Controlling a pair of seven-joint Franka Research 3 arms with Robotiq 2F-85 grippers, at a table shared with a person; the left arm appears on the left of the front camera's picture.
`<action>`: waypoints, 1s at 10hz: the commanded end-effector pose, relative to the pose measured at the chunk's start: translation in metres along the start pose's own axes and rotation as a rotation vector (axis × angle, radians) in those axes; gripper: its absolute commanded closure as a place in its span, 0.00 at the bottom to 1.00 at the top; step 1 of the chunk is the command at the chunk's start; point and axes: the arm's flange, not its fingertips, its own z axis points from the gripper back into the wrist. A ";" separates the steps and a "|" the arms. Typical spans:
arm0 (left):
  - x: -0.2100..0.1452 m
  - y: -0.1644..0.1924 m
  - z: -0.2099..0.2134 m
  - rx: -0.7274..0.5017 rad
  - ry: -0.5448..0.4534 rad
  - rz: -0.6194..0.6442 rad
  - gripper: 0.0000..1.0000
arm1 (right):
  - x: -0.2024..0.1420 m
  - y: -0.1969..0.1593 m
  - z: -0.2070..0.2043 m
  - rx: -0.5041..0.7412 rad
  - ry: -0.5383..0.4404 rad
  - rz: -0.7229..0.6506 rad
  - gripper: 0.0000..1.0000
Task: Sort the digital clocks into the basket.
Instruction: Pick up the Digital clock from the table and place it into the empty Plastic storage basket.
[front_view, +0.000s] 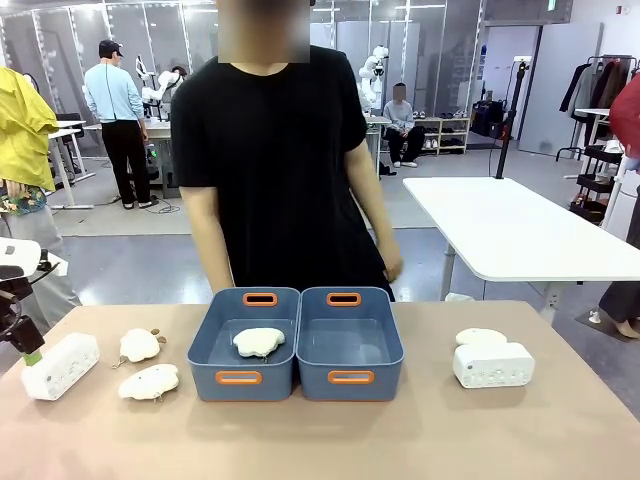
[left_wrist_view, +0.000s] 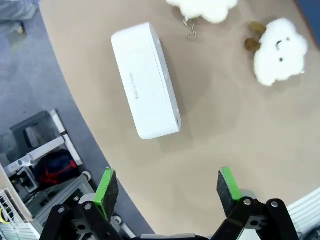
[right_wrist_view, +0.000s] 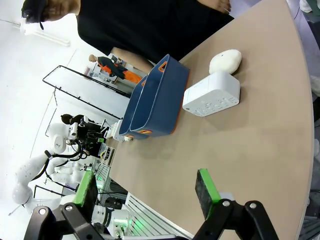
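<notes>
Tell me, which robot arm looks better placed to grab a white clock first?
Probably the left: its open left gripper hangs close over the left clock, while the right gripper, also open, sits farther back from the right clock.

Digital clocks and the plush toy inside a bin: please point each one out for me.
left digital clock (front_view: 60, 366): front view, middle of its body.
right digital clock (front_view: 493, 366): front view, middle of its button face.
plush toy in the bin (front_view: 259, 341): front view, middle of its body.
</notes>
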 end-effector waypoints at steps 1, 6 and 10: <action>0.020 -0.003 -0.021 0.014 0.033 0.013 0.00 | 0.000 0.002 0.002 0.008 -0.001 0.009 0.00; 0.047 0.003 -0.079 0.010 0.054 0.087 0.00 | 0.000 0.002 0.002 0.008 -0.001 0.009 0.00; 0.057 0.002 -0.113 0.024 0.058 0.133 0.36 | 0.000 0.002 0.002 0.008 -0.001 0.009 0.00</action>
